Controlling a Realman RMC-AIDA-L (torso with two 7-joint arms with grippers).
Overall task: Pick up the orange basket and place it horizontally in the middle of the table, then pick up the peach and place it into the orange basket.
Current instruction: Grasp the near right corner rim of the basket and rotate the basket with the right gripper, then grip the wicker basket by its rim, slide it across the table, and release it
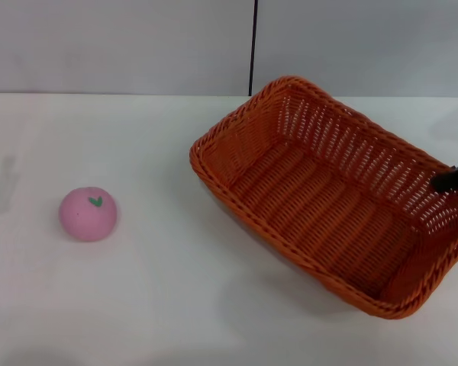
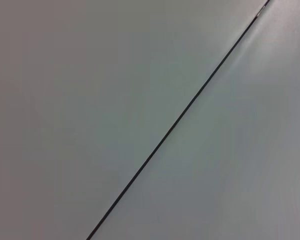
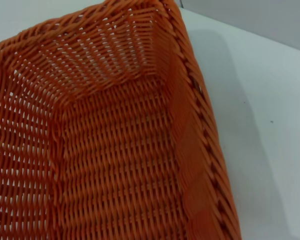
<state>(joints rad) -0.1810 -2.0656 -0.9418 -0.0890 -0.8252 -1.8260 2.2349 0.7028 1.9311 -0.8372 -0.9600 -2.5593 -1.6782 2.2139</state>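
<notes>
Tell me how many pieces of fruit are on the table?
1. A single peach lies on the table at the robot's left, apart from the orange basket, which holds no fruit. Nothing seems hidden.

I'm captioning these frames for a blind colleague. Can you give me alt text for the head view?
An empty orange basket sits skewed on the right of a white table, its base flat on the surface, with the right gripper at its right rim. A pink peach lies apart on the left.
</notes>
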